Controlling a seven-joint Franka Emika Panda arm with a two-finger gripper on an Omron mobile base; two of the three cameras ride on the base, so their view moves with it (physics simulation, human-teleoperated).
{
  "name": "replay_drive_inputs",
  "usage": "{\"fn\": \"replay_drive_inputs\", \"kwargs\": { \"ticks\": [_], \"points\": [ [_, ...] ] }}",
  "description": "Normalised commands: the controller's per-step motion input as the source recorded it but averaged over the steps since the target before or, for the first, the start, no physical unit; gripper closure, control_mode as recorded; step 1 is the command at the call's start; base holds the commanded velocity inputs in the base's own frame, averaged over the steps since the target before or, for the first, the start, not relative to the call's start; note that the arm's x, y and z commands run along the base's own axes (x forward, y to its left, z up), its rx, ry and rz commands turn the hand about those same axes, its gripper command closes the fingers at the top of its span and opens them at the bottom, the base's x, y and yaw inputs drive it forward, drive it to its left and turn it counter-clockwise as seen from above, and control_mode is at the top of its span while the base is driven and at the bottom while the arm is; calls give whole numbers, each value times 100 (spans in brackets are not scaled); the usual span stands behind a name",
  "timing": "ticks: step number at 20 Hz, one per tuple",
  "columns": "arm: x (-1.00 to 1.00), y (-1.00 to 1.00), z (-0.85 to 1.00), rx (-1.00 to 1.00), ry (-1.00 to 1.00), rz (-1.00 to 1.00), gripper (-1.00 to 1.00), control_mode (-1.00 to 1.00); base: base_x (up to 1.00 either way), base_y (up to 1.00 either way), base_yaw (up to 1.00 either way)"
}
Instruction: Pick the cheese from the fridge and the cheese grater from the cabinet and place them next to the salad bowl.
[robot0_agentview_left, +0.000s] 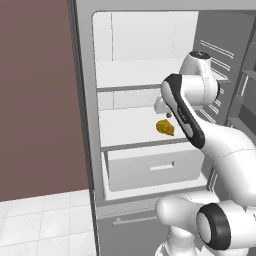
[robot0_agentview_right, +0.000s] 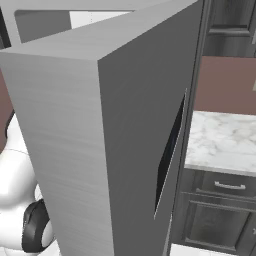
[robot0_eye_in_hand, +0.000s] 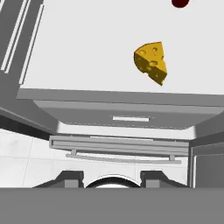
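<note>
- Yellow-orange and pitted with holes, the cheese (robot0_eye_in_hand: 152, 62) is a small wedge lying on a white shelf (robot0_agentview_left: 127, 131) of the open fridge (robot0_agentview_left: 85, 100), the shelf just above the white drawer (robot0_agentview_left: 150, 170).
- Taking the cheese as the landmark: a small dark red can (robot0_eye_in_hand: 179, 3) stands beyond it, deeper on the same shelf, and the drawer front sits below the shelf edge in front of it.
- In the left base view the arm's wrist reaches into the fridge, and the gripper (robot0_agentview_left: 165, 111) sits close above the cheese, just to its upper left.
- In the hand view the gripper's two dark finger tips (robot0_eye_in_hand: 72, 178) stand apart at the bottom edge with nothing between them; the jaws look partly spread and hold nothing.
- The relation that matters: from the gripper, the cheese lies ahead and a little to the right in the hand view, apart from the finger tips, past the shelf lip.
- The wedge's long axis runs on a slant in the hand view, from its broad upper end down to a narrower lower-right corner; the jaws would likely need to straddle it across that slant.
- Judged step: approach to the cheese, with the grasp not yet made.
- In the right base view the grey fridge door (robot0_agentview_right: 100, 140) blocks the shelf from sight.
</note>
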Motion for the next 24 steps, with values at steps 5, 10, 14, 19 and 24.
{"fn": "replay_drive_inputs", "kwargs": {
  "ticks": [5,10,14,19,24],
  "points": [
    [0,4,0,0,-7,0,-100,-100,0,0,0],
    [0,2,-58,-1,11,0,-100,-100,0,0,0],
    [3,-31,-80,-1,12,1,-100,-100,0,0,0],
    [21,-40,-39,-1,1,7,-100,-100,0,0,0],
    [37,-32,-19,0,0,6,-100,-100,0,0,0]
  ]
}}
